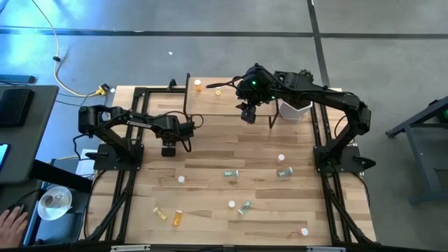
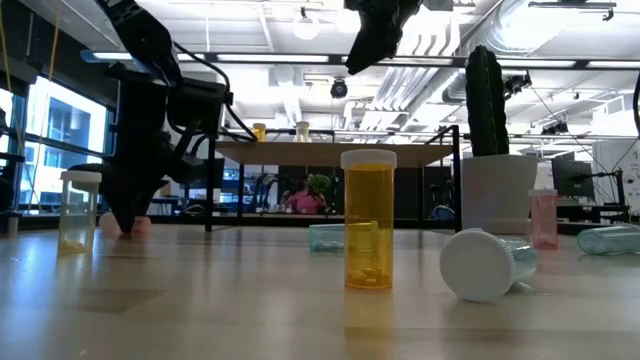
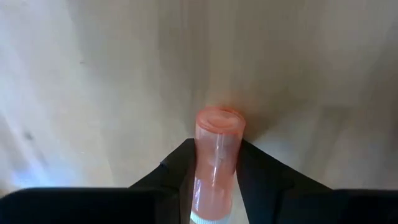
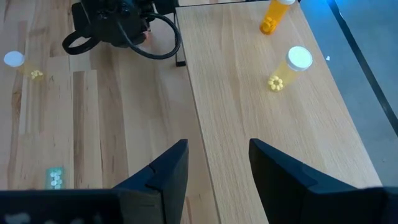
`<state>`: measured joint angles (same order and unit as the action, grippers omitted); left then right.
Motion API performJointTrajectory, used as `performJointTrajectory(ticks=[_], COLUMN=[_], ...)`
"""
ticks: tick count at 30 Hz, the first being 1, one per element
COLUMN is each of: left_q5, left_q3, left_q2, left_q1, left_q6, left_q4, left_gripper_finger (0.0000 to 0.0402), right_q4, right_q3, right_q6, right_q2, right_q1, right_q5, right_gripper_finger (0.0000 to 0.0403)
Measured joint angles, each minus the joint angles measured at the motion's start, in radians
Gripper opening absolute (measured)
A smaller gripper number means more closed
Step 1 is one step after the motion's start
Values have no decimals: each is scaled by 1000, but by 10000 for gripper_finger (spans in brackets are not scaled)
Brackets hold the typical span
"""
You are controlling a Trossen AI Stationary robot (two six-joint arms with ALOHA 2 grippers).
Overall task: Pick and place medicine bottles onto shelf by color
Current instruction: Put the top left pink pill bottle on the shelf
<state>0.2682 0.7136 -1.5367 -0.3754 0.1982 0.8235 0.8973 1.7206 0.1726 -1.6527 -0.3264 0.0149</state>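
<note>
Pinched between the left gripper's point(image 3: 214, 186) dark fingers point(image 3: 264, 180) is a pink medicine bottle point(image 3: 216, 158), its long axis running straight out from the jaws, base end away from the wrist and white cap toward it. That arm reaches low over the desk point(image 1: 210, 133), jaws down at the wood. Up above the shelf point(image 4: 261, 118), the right gripper point(image 4: 217, 168) hangs with its jaws spread and empty. An orange bottle point(image 4: 273, 15) and a yellow bottle point(image 4: 289, 67) are on the shelf. Other bottles, upright or tipped over, are scattered on the desk nearer the front. A white pot point(image 1: 294, 110) stands beside the shelf.
</note>
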Motion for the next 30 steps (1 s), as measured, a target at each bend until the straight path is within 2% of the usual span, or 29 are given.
performJointTrajectory(ticks=[7,13,16,21,26,30], left_q5=[-155,-225,-292,-451,-620,-717], left_q3=[49,94,121,166,173,173], left_q2=[83,133,143,146,146,146], left_q1=[6,23,31,31,31,31], left_q6=[-104,-277,-373,-522,-657,-776], left_q4=[8,-6,-39,-143,-315,-447], left_gripper_finger=[92,92,92,92,92,92], right_q4=[1,31,68,121,172,176], right_q3=[0,0,0,0,0,0], right_q6=[8,58,89,140,227,308], right_q2=[1,20,24,21,17,17], right_q1=[0,14,35,97,181,249], right_q5=[0,0,16,44,46,46], right_gripper_finger=[161,161,161,161,161,161])
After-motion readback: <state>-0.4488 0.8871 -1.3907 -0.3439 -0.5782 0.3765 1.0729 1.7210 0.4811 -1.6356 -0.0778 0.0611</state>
